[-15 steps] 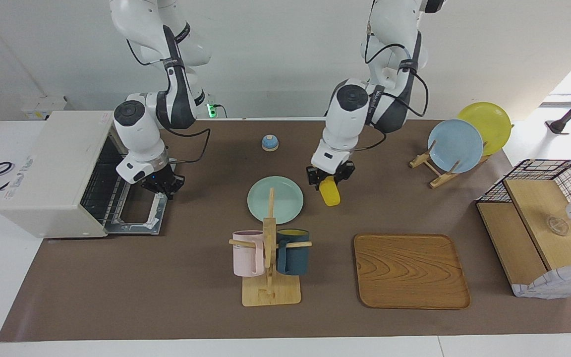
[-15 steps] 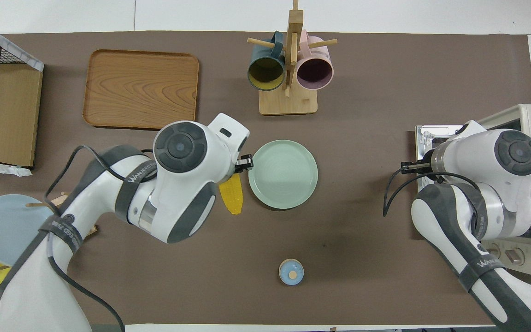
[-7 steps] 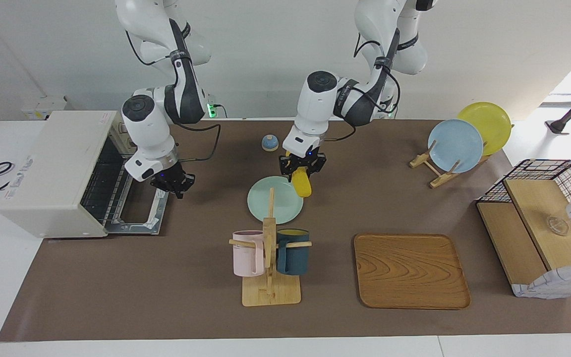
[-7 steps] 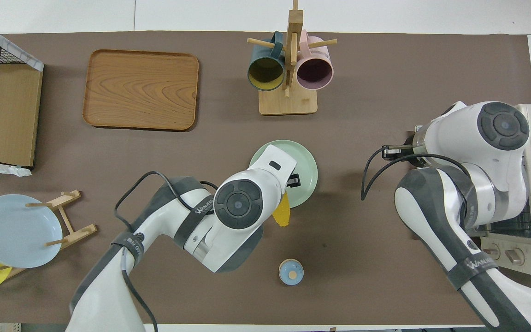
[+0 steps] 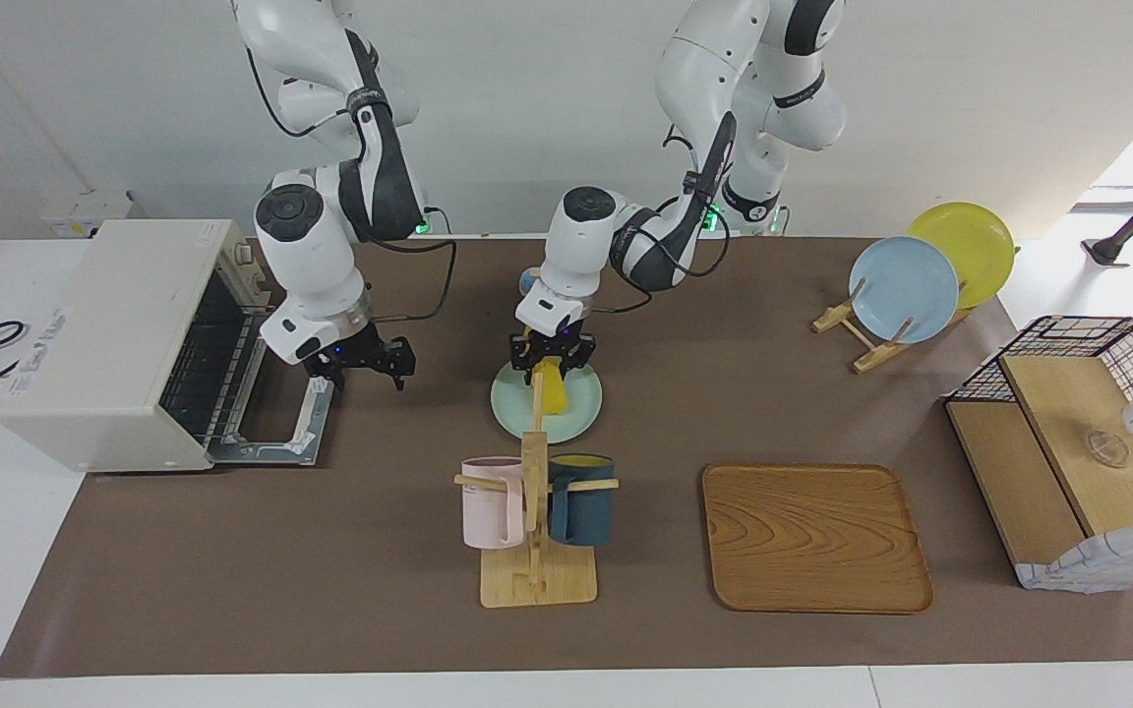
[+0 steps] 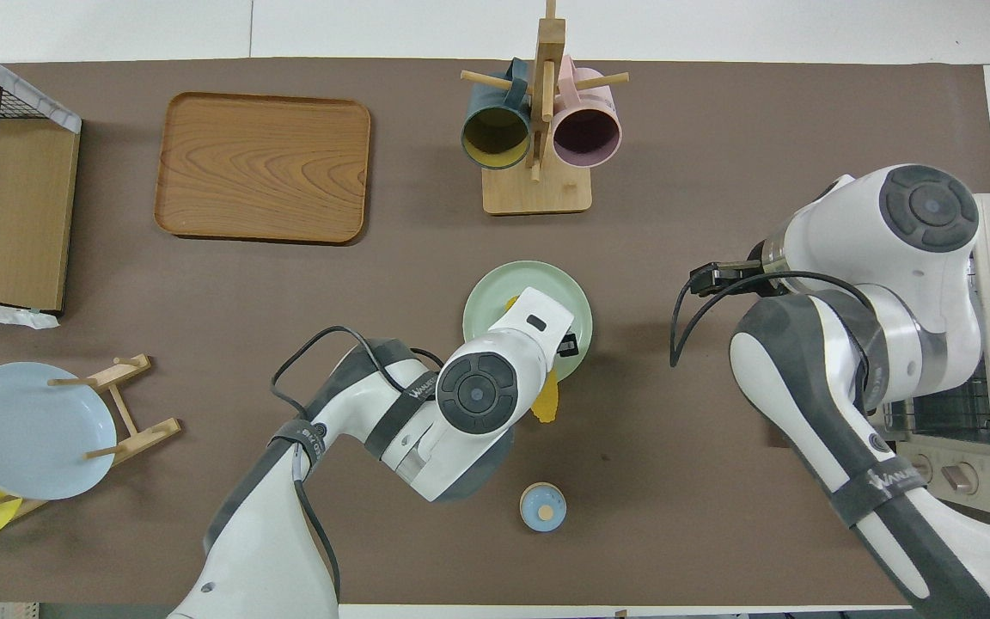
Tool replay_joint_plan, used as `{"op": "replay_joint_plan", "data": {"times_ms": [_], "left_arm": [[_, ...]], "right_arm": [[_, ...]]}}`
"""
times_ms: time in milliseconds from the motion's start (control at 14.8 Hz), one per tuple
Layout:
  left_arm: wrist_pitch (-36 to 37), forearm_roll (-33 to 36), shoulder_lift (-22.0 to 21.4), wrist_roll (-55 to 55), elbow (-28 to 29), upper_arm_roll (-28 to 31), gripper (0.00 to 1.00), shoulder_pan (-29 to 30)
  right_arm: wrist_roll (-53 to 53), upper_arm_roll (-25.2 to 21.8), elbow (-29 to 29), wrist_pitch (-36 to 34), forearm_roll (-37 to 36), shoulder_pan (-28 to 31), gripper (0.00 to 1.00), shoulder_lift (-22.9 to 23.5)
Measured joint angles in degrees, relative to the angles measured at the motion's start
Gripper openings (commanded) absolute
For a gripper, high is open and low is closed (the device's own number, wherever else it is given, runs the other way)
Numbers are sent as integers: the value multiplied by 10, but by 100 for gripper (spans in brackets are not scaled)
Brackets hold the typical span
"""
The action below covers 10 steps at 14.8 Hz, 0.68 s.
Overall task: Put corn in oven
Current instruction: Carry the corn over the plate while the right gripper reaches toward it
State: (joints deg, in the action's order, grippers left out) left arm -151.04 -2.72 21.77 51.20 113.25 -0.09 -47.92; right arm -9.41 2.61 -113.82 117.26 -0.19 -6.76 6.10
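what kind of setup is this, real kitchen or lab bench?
Likely a lab bench staged as a kitchen: two arms at a brown-matted table by a bare white wall, with props such as a toaster oven, a mug rack and plates on a stand.

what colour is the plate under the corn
Pale mint green: the plate under the corn held by the left gripper. Overhead view shows it best.
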Motion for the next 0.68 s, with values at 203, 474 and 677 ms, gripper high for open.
{"op": "replay_joint_plan", "data": {"times_ms": [203,474,677], "left_arm": [[6,0,-1,0,-2,4,100,0],[94,0,-34,-16,-26,14,100,24],[159,0,-67,-27,-30,13,100,28]], "right_arm": [[2,0,98,-113,0,-12,100,9],[-35,2,126,-127,1,-52,100,22],[-143,5,138,-104,0,-128,100,32]]}}
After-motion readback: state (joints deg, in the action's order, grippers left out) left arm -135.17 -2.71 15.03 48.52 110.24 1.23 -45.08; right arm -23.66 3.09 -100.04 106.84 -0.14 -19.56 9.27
